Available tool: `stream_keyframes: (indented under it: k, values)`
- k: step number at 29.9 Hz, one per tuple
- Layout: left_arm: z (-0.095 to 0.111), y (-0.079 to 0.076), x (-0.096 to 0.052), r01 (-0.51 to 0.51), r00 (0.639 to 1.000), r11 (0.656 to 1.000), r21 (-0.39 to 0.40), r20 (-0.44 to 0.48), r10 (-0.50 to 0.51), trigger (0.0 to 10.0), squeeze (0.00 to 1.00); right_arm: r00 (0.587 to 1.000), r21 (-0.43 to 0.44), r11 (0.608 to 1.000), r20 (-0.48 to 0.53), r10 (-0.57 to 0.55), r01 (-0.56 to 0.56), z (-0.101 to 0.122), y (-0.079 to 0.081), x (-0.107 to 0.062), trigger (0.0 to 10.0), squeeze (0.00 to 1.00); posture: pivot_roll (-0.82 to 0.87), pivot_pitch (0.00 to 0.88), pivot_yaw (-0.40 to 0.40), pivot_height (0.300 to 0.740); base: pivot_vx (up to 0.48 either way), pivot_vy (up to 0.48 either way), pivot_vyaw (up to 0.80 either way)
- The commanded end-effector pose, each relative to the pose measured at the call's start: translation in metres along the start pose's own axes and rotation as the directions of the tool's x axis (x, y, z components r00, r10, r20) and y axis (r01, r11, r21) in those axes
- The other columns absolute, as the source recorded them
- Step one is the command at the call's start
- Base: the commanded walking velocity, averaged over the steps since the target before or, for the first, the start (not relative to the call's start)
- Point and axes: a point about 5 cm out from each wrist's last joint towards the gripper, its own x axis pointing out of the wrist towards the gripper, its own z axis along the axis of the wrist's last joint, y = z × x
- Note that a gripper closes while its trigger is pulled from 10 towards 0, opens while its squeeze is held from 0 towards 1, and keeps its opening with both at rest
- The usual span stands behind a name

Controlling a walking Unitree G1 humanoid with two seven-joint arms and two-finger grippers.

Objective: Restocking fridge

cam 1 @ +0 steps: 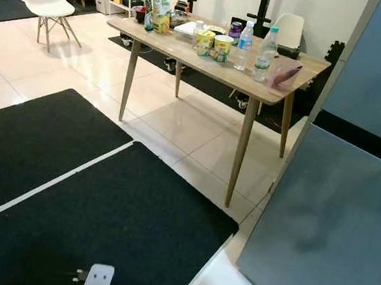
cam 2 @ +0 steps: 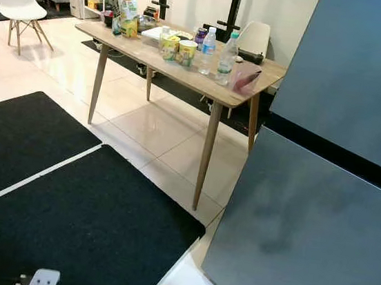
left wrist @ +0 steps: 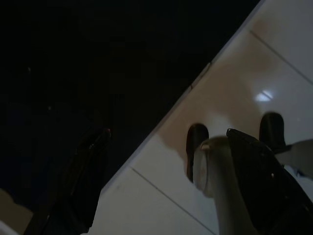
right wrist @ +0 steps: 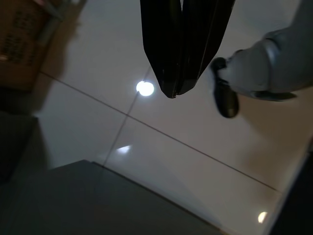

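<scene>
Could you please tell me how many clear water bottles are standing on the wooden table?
2: one water bottle with a blue cap, and a second bottle with a green cap beside it, nearer the table's fridge-side end. Clutter behind may hide others.

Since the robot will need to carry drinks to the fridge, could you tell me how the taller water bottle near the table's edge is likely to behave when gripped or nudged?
The water bottle is tall and narrow, so a sideways nudge would probably tip it. Its clear plastic wall likely flexes under a firm squeeze. How full it is can't be judged, so its weight is uncertain. It stands close to the table edge, so a topple could send it off.
</scene>
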Motion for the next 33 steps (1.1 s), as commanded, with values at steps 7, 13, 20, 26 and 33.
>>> stream_keyframes:
  k: [7, 13, 20, 26, 33]
  values:
    - [0.010, -0.005, 0.003, 0.053, 0.999, 0.998, 0.019, 0.007, -0.053, 10.0, 0.00, 0.998, 0.003, 1.000, -0.065, 0.001, -0.001, -0.018, -0.002, -0.003, 10.0, 0.00, -0.07, 0.000, -0.014, 0.740, 0.000, 0.000, 0.77]
    - [-0.004, -0.004, 0.000, 0.046, 0.998, 0.999, 0.028, -0.041, -0.045, 10.0, 0.00, 0.996, 0.012, 1.000, -0.087, -0.004, 0.005, -0.026, -0.005, -0.005, 10.0, 0.00, -0.07, 0.000, -0.015, 0.740, 0.000, 0.000, 0.77]
    - [-0.015, -0.004, -0.002, 0.057, 0.996, 0.998, 0.034, -0.076, -0.054, 10.0, 0.00, 0.994, 0.008, 1.000, -0.106, -0.013, 0.014, -0.031, -0.008, -0.007, 10.0, 0.00, -0.07, 0.000, -0.011, 0.740, 0.000, 0.000, 0.77]
    - [-0.014, -0.003, -0.002, 0.055, 0.996, 0.998, 0.037, -0.072, -0.052, 10.0, 0.00, 0.994, 0.007, 1.000, -0.109, -0.022, 0.023, -0.031, -0.010, -0.007, 10.0, 0.00, -0.06, 0.000, -0.016, 0.740, 0.000, 0.000, 0.77]
    - [-0.012, -0.004, -0.002, 0.049, 0.997, 0.999, 0.016, -0.063, -0.048, 10.0, 0.00, 0.994, 0.005, 1.000, -0.110, -0.025, 0.026, -0.030, -0.012, -0.007, 10.0, 0.00, -0.07, 0.000, -0.023, 0.740, 0.000, 0.000, 0.77]
